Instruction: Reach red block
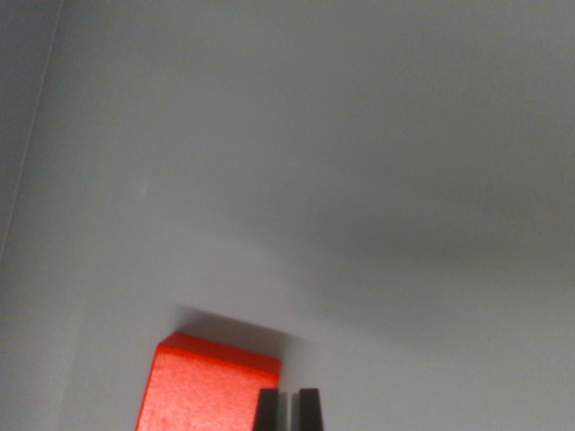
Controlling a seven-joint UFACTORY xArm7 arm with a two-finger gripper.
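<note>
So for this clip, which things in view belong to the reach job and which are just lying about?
Job:
- red block, bottom of the wrist view
- gripper, jaws open beside the block's right edge

Lying about:
- nothing; only the plain grey surface

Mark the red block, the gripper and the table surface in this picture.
red block [202, 391]: wrist view, middle of its visible top face.
gripper [287, 409]: wrist view, midway between the two dark fingertips; the jaws stand open.
table surface [359, 162]: wrist view, bare grey area above the block.
</note>
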